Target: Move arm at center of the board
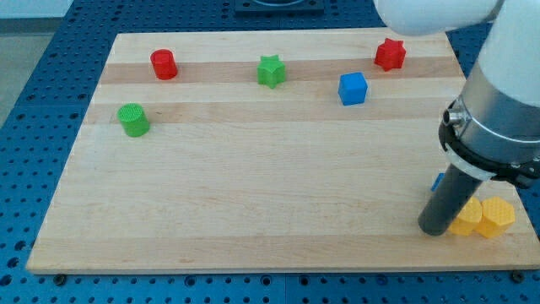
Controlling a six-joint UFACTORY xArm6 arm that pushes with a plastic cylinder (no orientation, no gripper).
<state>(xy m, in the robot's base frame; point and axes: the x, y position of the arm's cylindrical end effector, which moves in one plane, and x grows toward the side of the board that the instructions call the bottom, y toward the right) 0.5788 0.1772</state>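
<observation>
My tip [436,229] rests on the wooden board [253,186] near the view's bottom right corner. It touches the left side of a yellow block [466,219], with a second yellow hexagonal block [497,216] just right of that. A sliver of a blue block [438,181] shows behind the rod. Along the view's top lie a red cylinder [164,64], a green star [271,71], a blue cube [353,88] and a red star [390,54]. A green cylinder [133,120] sits at the left.
The arm's white and grey body [498,101] fills the view's right side and hides part of the board's right edge. A blue perforated table [34,101] surrounds the board.
</observation>
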